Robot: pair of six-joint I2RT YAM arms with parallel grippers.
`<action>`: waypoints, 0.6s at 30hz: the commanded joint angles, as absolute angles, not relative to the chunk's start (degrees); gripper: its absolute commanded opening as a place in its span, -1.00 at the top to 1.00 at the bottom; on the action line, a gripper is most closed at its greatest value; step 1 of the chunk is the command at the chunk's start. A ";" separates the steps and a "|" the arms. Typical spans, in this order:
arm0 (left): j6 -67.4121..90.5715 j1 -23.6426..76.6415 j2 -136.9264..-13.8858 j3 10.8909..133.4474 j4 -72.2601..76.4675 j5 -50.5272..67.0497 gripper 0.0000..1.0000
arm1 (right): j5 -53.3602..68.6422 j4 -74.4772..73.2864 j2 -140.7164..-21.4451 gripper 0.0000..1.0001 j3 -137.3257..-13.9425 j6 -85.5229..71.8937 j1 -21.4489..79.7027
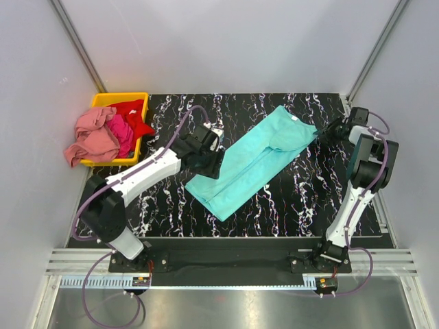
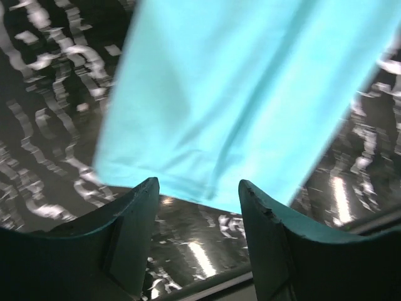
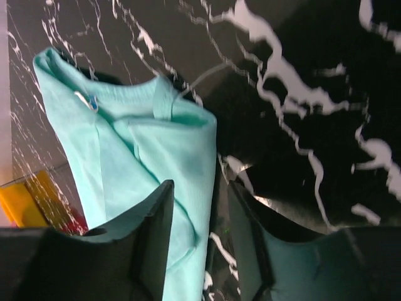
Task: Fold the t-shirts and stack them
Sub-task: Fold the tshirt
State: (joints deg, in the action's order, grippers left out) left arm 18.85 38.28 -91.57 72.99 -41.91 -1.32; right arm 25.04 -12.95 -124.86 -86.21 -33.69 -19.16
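Observation:
The turquoise-teal t-shirt (image 1: 254,161) lies folded into a long strip, diagonal across the middle of the table. My left gripper (image 1: 214,163) is at its left long edge, open and empty; in the left wrist view (image 2: 198,184) the cloth (image 2: 250,94) lies just beyond the fingertips. My right gripper (image 1: 321,133) is at the collar end, open; in the right wrist view (image 3: 200,185) the shirt's edge (image 3: 156,150) lies between the jaws. The salmon pink (image 1: 92,133), magenta (image 1: 122,130) and red (image 1: 134,110) t-shirts are bunched in the bin.
The yellow plastic bin (image 1: 127,97) stands at the table's far left corner, with the salmon shirt hanging over its left rim. The black marbled table (image 1: 302,205) has grey walls on three sides. Both arm bases sit at the near edge.

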 commanded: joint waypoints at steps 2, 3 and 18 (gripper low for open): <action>18.89 38.58 -89.56 71.81 -37.01 6.76 -0.18 | 27.76 -11.59 -128.93 0.23 -93.15 -32.61 -19.95; 18.81 38.67 -89.56 71.81 -36.65 7.46 -0.18 | 28.21 -12.12 -131.11 0.27 -96.12 -32.43 -19.95; 18.80 37.80 -94.48 79.19 -41.31 0.09 -0.23 | 29.17 -19.07 -147.11 1.00 -121.33 -32.50 -19.86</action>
State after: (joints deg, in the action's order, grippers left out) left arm 18.65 38.65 -92.60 76.16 -40.82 3.14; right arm 27.97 -18.50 -142.34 -112.33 -31.66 -19.88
